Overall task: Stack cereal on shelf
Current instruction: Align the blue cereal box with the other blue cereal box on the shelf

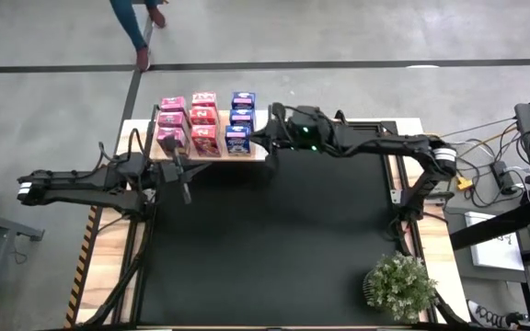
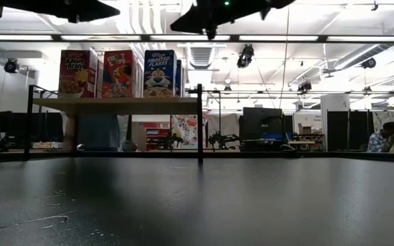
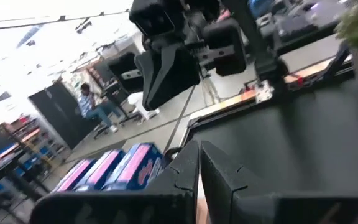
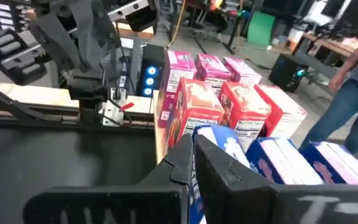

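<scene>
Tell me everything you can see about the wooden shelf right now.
The shelf is a pale wooden plank raised on thin dark metal legs, standing at the table's far edge toward the left arm's side. On top, cereal boxes stand upright in three rows: pink, red and blue. Seen level, the front boxes read Raisin Bran, a red box and Frosted Flakes. The right hand, shut, hovers by the blue row's end; whether it touches cannot be told.
</scene>
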You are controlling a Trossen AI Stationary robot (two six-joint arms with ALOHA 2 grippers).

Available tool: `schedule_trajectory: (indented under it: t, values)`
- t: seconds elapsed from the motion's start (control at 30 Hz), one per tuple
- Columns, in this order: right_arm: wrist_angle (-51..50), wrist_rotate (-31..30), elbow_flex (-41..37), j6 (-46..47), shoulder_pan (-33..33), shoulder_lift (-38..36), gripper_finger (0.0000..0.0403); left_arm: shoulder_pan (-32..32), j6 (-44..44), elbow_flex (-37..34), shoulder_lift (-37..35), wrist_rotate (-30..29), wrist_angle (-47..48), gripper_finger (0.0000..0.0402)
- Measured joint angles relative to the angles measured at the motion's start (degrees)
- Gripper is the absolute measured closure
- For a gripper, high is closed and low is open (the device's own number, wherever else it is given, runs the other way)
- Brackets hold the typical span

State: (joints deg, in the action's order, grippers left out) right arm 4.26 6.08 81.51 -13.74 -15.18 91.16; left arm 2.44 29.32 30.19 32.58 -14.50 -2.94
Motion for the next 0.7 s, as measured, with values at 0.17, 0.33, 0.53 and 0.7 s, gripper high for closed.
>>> schedule_trajectory:
  t: [0.17,0.33,0.53,0.7]
  values:
    - [-4.64,1.89,7.90,-1.35,-1.43,5.35,0.0394,0.02,-0.85,-0.02,-0.09,-2.71,0.59,0.0402]
    - [-6.85,1.93,13.07,-2.79,-1.92,9.05,0.0394,0.02,-1.40,-0.02,-0.15,-2.78,0.98,0.0401]
    - [-10.10,1.91,15.96,-3.34,-2.23,11.34,0.0394,0.02,-1.55,-0.02,-0.01,-2.78,0.97,0.0402]
    - [-11.70,1.87,16.44,-3.40,-2.55,11.47,0.0394,0.01,-1.57,-0.02,0.08,-2.78,0.99,0.0402]
